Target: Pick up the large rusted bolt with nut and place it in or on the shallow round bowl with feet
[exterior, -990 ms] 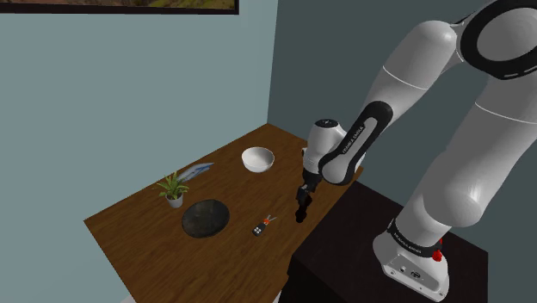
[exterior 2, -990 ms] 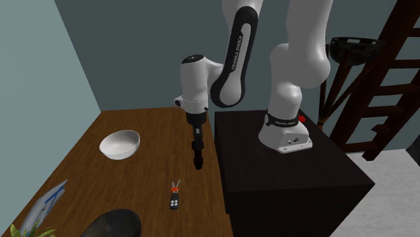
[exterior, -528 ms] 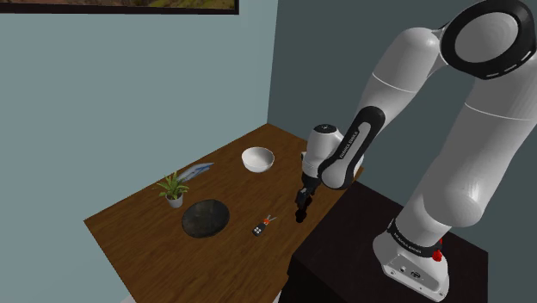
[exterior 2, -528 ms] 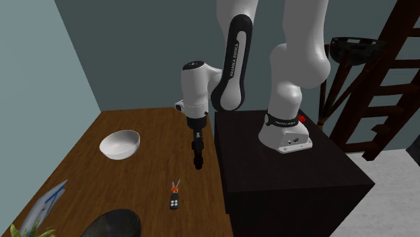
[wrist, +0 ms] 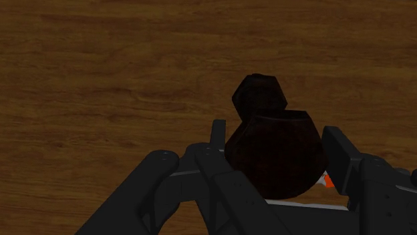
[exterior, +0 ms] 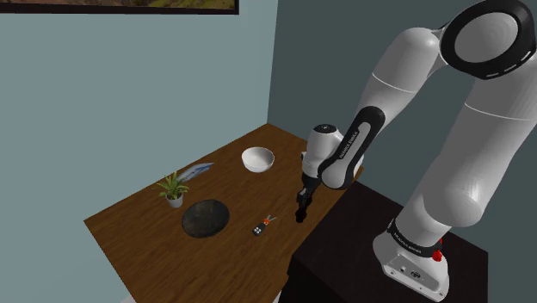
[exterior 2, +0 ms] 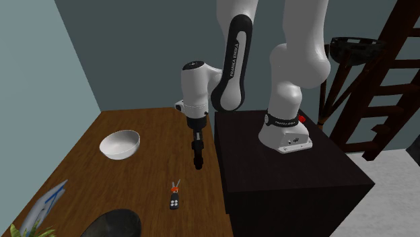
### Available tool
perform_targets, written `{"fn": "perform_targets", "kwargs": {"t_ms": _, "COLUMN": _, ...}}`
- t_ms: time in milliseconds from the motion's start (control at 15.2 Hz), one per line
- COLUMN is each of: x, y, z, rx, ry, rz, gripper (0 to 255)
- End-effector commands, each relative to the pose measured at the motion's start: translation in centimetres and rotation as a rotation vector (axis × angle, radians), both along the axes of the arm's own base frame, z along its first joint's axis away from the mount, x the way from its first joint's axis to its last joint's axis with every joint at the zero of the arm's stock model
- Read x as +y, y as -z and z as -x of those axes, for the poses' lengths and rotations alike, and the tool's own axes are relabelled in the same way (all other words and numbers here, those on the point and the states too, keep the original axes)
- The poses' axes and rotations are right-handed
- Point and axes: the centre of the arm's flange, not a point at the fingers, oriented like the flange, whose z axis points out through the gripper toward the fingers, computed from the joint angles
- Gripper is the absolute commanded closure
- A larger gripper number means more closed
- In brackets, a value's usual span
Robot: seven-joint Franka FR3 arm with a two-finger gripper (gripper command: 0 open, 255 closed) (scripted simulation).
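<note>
The bolt with nut (wrist: 264, 97) is a dark, near-black piece with a hexagonal end. It stands on the wooden table (exterior: 146, 228) close to the stand. My gripper (wrist: 279, 143) points straight down and is shut on it, with the black fingers (wrist: 341, 157) pressed against both sides of its wide part. In the shoulder view the gripper (exterior: 300, 213) is a thin black tip at the table's near edge; the second exterior view has the gripper (exterior 2: 197, 160) in the same place. The shallow dark round bowl (exterior: 206, 217) lies toward the shoulder view's left, well apart from the hand, and the bowl (exterior 2: 111, 223) is cut by the second exterior view's bottom edge.
A white deep bowl (exterior: 257, 158) stands at the back of the table. A small black remote (exterior: 257, 230) and an orange item (exterior: 268, 221) lie between gripper and dark bowl. A potted plant (exterior: 173, 188) and a blue feather-like object (exterior: 196, 170) sit farther left. The dark stand (exterior 2: 283, 168) borders the table.
A second ago the arm's upper links stood slightly differently; they have since settled. The hand has stayed over the same spot, low at the bolt.
</note>
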Motion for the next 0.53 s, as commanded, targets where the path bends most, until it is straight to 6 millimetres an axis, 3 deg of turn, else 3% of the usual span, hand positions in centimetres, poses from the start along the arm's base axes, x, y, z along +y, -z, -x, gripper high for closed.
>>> {"fn": "perform_targets", "kwargs": {"t_ms": 0, "x": 0.0, "y": 0.0, "z": 0.0, "rx": 0.001, "ry": 0.000, "rz": 0.000, "gripper": 255}}
{"fn": "perform_targets", "kwargs": {"t_ms": 264, "x": 0.0, "y": 0.0, "z": 0.0, "rx": 0.000, "ry": 0.000, "rz": 0.000, "gripper": 255}}
{"fn": "perform_targets", "kwargs": {"t_ms": 462, "x": 0.0, "y": -1.6, "z": 0.0, "rx": 0.000, "ry": 0.000, "rz": 0.000, "gripper": 255}}
